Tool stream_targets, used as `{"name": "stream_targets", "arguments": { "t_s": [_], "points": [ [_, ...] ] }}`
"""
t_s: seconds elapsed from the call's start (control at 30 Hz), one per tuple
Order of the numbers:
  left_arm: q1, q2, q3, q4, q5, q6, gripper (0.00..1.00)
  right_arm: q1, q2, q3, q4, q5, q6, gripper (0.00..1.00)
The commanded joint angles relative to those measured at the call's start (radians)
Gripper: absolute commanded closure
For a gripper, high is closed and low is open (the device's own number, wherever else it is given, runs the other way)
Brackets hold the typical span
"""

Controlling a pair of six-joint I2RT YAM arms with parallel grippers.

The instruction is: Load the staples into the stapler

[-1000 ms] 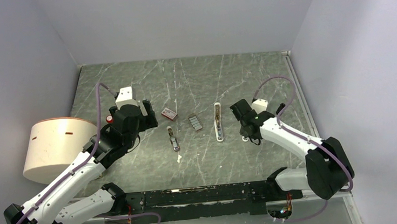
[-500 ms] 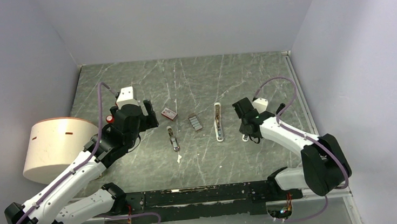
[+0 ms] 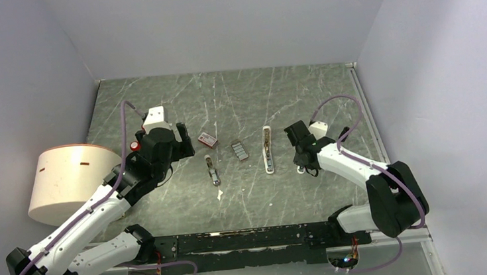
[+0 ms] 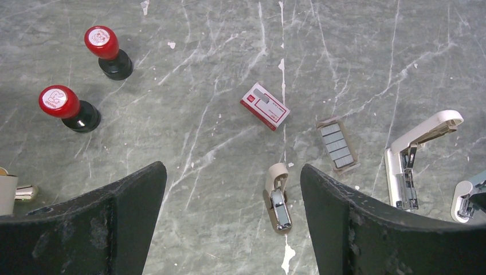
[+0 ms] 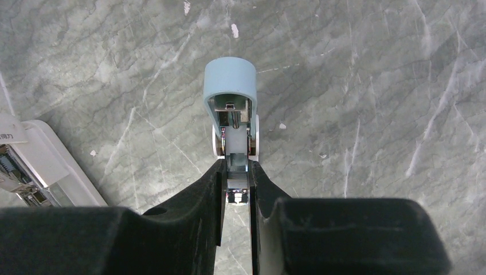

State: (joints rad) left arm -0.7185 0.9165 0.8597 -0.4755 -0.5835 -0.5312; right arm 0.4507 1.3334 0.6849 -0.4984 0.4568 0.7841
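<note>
The stapler [image 4: 277, 196] lies lengthwise nearest the spread left tool [image 4: 232, 172], staples [image 4: 338, 146] just right of it; the right tool [image 5: 236, 172] pinches staples in the blue stapler [image 5: 230, 80].

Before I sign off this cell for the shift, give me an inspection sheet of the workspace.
Surface: grey marbled table, white scuffs.
Job's things: staples lie loose; beige stapler lies open near them, no gripper on it.
Clutter: red-and-white box, two red stamps, long white stapler.
Grippers: left gripper open, holding nothing; right gripper shut on staples in blue stapler.
Cables: purple cables, one looped on each arm.
Surroundings: plain walls, white tub at left.
</note>
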Motion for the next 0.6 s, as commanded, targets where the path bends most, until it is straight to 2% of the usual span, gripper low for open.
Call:
{"name": "stream_targets", "arguments": {
  "t_s": [0.0, 0.57],
  "points": [
    [0.004, 0.002, 0.004, 0.033, 0.004, 0.0, 0.09, -0.009, -0.019, -0.011, 0.0, 0.028, 0.004, 0.78],
    [0.004, -0.002, 0.002, 0.03, 0.001, -0.001, 0.09, -0.008, 0.0, -0.021, 0.024, 0.002, -0.005, 0.78]
  ]
}}
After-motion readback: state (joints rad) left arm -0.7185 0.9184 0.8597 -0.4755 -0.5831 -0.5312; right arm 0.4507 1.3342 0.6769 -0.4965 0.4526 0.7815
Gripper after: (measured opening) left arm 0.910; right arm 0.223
